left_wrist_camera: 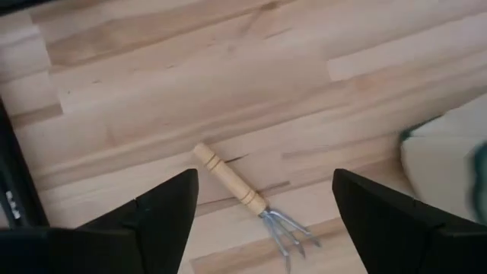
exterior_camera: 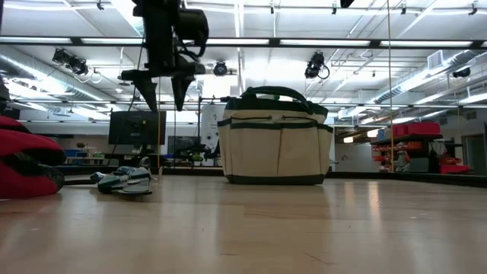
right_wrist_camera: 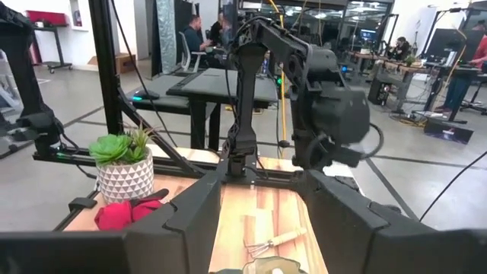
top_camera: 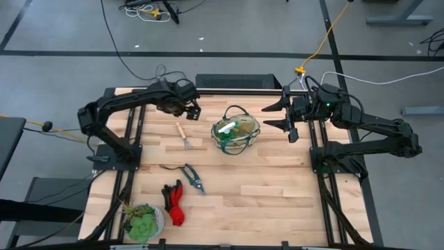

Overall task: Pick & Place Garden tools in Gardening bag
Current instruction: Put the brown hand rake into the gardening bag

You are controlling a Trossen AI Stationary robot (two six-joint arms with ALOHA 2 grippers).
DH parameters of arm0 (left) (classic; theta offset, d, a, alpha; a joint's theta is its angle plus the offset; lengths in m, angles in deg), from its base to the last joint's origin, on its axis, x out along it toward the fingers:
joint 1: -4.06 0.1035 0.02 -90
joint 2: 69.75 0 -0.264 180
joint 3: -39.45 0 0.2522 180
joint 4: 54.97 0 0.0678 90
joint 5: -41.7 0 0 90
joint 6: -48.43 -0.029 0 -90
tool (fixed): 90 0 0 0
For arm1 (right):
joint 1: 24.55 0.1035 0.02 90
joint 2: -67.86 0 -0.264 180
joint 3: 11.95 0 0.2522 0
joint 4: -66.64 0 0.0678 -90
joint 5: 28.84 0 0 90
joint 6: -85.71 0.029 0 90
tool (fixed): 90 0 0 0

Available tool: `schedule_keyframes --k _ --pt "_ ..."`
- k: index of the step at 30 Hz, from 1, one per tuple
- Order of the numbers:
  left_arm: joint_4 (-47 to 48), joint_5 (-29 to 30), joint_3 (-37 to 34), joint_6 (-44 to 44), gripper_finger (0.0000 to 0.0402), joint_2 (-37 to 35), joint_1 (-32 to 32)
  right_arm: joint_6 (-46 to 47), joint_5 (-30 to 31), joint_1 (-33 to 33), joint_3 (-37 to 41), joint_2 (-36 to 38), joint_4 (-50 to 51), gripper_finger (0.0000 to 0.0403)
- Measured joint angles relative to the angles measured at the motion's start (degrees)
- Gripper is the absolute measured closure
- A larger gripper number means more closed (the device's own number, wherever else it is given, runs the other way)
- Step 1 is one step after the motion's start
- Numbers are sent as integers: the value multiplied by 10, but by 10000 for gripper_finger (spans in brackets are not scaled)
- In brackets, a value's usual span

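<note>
Hovering above the table, the left gripper has its fingers spread wide and holds nothing. The left wrist view shows one wooden-handled hand fork lying flat on bare boards straight below the gap between those fingers, tines toward the gardening bag, which is only an edge there.

The high view gives the whole layout: the hand fork just under the left gripper, the gardening bag to that gripper's side at mid-table with a green round piece with white handle inside. Well apart toward the near edge lie pruning shears, red-and-black gloves and a potted plant.

The low view alone shows height: the left gripper hangs clear above the tabletop, with the gardening bag upright beside it.

The right gripper waits beyond the bag at the table's right edge, fingers parted, empty. Its wrist view shows the plant, gloves and people at desks in the room behind.

Bare wood surrounds the fork on every side.
</note>
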Motion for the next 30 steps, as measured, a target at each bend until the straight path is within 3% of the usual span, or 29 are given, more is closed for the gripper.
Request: schedule_keyframes --k 11,30 --pt "39 -2 0 -12 88 79 14 0 0 0 0 0 8 209" --pt "57 27 -9 -21 88 82 17 -9 0 0 0 0 45 209"
